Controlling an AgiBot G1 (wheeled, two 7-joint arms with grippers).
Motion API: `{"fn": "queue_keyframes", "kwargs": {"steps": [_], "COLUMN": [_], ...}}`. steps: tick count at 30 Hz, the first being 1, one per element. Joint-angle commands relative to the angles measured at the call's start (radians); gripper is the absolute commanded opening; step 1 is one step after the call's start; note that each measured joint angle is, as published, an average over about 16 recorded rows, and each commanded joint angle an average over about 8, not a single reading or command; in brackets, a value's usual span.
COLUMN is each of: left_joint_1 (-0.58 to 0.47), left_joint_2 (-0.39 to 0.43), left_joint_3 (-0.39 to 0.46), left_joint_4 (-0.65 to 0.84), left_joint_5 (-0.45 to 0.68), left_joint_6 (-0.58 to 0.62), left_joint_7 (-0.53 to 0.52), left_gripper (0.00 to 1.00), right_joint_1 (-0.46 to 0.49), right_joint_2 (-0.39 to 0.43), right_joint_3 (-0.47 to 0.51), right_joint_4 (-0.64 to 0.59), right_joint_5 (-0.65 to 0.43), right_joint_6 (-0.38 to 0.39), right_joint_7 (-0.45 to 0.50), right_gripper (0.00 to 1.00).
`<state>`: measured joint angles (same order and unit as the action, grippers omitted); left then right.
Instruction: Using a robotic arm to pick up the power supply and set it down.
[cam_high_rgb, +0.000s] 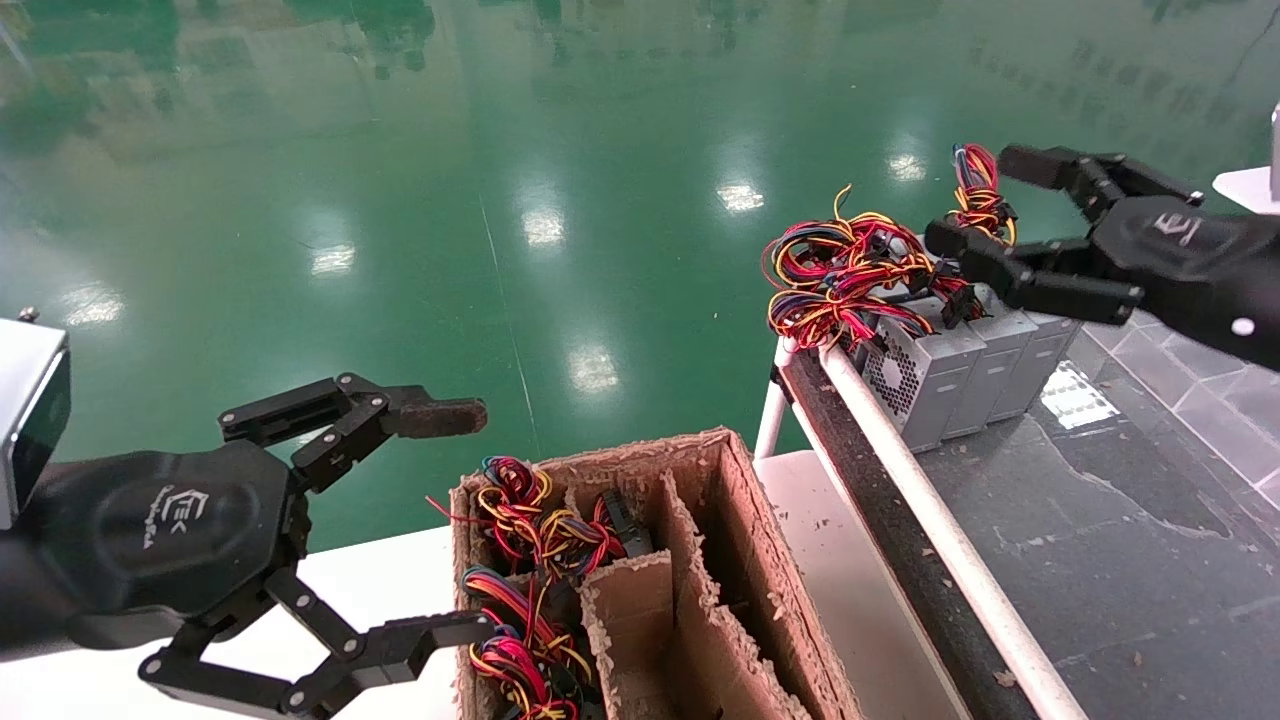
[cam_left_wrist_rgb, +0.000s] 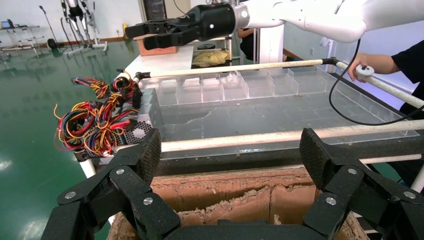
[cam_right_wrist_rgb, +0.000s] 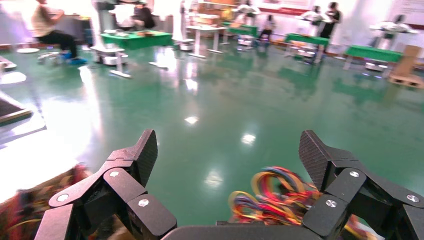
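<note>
Three grey power supplies (cam_high_rgb: 958, 372) stand side by side at a corner of the dark table (cam_high_rgb: 1120, 520), their red, yellow and black wires (cam_high_rgb: 845, 272) spilling over the edge. My right gripper (cam_high_rgb: 985, 200) hovers open just above them, its fingers on either side of an upright wire bundle (cam_high_rgb: 976, 192) without closing on it. In the right wrist view that gripper (cam_right_wrist_rgb: 228, 152) is wide open over the coloured wires (cam_right_wrist_rgb: 280, 200). My left gripper (cam_high_rgb: 450, 525) stays open beside the cardboard box (cam_high_rgb: 705, 560). The left wrist view shows it (cam_left_wrist_rgb: 231, 152) open over the box (cam_left_wrist_rgb: 240, 192).
The divided cardboard box holds more wire bundles (cam_high_rgb: 520, 520) and sits on a white surface (cam_high_rgb: 830, 560). A white rail (cam_high_rgb: 930, 520) edges the table. Clear plastic compartments (cam_left_wrist_rgb: 250, 85) line the far side. A person's hand (cam_left_wrist_rgb: 367, 70) rests on the far rail.
</note>
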<state>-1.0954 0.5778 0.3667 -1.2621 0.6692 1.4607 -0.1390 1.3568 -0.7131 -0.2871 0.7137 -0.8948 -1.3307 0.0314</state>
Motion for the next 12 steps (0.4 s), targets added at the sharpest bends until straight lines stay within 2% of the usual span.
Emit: {"fn": "queue_keyframes", "kwargs": {"steps": [1,12], "left_joint_1": [0.000,0.000], "left_joint_2": [0.000,0.000], "left_joint_3": [0.000,0.000], "left_joint_4": [0.000,0.000], "left_joint_5": [0.000,0.000], "left_joint_6": [0.000,0.000], "left_joint_7": [0.000,0.000], "left_gripper": [1.00,1.00], "right_joint_1": [-0.021,-0.121], "right_joint_2": [0.008,0.044], "right_joint_3": [0.001,0.003], "right_joint_4": [0.043,0.244], "right_joint_5": [0.012,0.070], "right_joint_6": [-0.012,-0.070], "right_joint_7": [0.012,0.067], "right_gripper": [1.00,1.00]}}
